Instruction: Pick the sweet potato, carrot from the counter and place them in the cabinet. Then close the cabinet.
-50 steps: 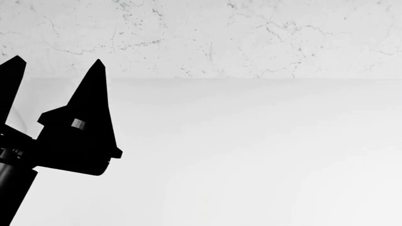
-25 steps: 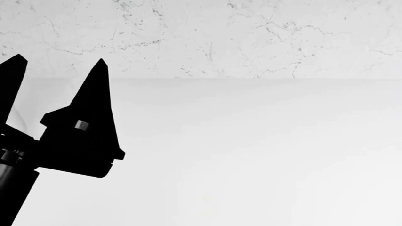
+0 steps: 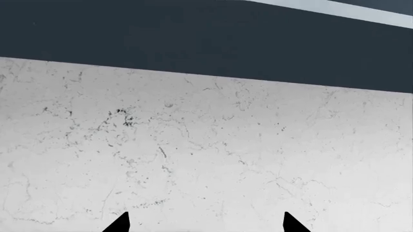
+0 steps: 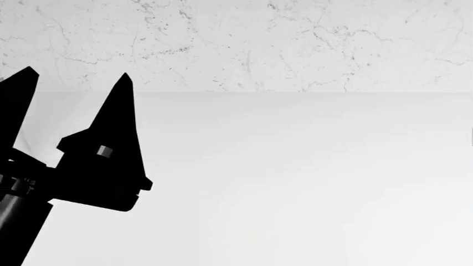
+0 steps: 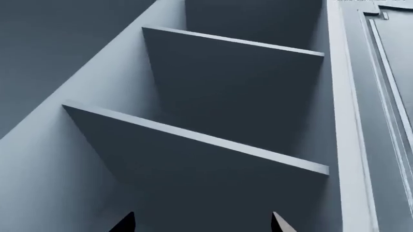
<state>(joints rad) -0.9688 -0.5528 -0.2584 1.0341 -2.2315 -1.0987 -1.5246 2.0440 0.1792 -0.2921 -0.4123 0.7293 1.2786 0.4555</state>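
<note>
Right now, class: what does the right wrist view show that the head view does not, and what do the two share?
Only the right wrist view shows the open cabinet, its dark blue shelves bare where visible, and the right gripper, fingertips apart. Only the head view shows the white counter, the marbled wall behind it, and the left gripper, open and holding nothing. Shared: neither view shows the sweet potato or the carrot.

Right gripper (image 5: 201, 223): only two black fingertips (image 5: 124, 223) visible at lower edge, spread apart, nothing between. Open cabinet (image 5: 77, 159) interior fills frame, two dark blue-grey shelves (image 5: 213, 145) crossing diagonally. Panelled door (image 5: 387, 96) at right edge.
</note>
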